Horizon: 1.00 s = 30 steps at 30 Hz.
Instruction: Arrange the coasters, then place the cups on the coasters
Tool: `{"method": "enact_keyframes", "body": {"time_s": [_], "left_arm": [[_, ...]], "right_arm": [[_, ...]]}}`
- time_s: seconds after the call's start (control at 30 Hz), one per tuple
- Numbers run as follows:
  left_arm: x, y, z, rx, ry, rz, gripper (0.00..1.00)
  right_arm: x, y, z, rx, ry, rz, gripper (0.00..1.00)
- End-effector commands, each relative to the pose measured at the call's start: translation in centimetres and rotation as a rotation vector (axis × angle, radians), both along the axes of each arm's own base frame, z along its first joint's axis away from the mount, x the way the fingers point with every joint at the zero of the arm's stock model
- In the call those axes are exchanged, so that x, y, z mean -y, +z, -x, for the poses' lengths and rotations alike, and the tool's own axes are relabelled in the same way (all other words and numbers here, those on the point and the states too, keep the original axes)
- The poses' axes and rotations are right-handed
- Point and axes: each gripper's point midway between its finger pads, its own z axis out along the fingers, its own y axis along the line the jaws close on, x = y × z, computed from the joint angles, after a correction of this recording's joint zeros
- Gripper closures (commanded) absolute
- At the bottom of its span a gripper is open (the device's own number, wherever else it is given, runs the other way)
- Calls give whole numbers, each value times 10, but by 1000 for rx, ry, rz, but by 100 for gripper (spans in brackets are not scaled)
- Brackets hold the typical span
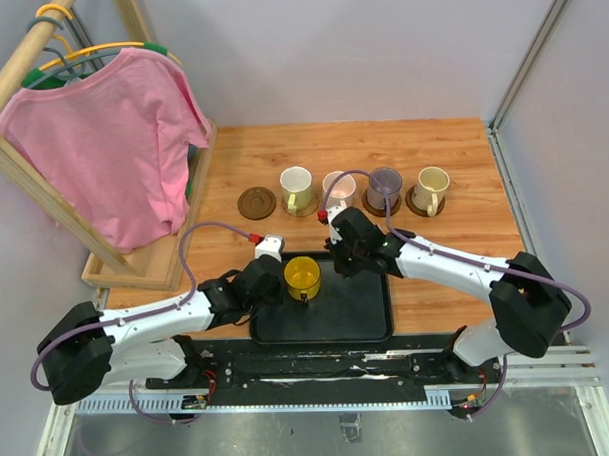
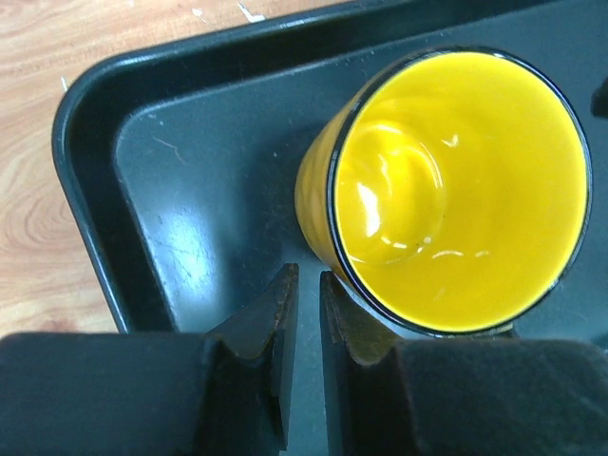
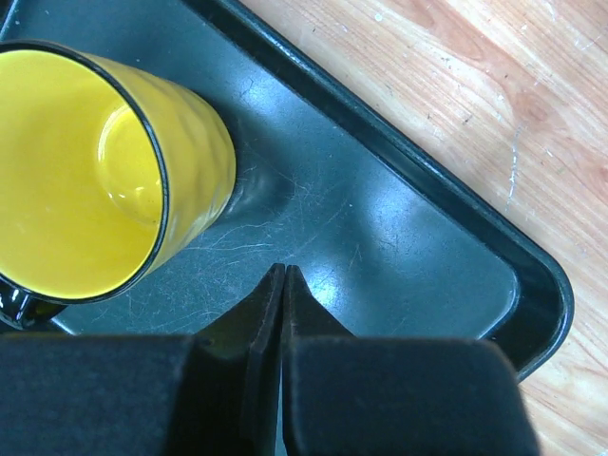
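- left claw (image 2: 306,281): jaws a narrow slit apart, nothing between them; the yellow cup (image 2: 456,190) stands just ahead and right of its tips, on the black tray (image 2: 171,237).
- risk: closing here would likely pinch air, or the right finger could shove and tip the cup.
- left arm reaches low across the tray's left side.
- right claw (image 3: 283,275): pressed shut, empty, with the cup ahead-left; both arms crowd it and may clash.
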Motion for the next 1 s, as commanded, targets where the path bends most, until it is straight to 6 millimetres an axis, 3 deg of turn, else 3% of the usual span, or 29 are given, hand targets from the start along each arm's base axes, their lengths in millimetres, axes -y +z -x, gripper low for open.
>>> {"method": "enact_keyframes", "body": {"time_s": [0.0,0.1,0.23,0.4,0.67,0.83,0.97], "left_arm": [[11,24,-30,102,30,55,80],[8,32,-44,138,51,68,79],[9,50,-60,191,52,88,70],[11,62,-57,197,10,83,52],[-4,74,-21,116,-41,126,26],[9,78,12,53,-179,221,13],[25,77,34,8,-254,274,6]], "right_arm": [[-14,9,4,19,68,-10,99],[-17,10,7,15,81,-16,99],[-24,11,9,9,101,-34,99],[-32,14,10,7,122,-57,99],[-32,10,18,-18,154,-40,99],[-23,8,15,8,122,-6,99],[-12,21,0,77,41,24,99]]}}
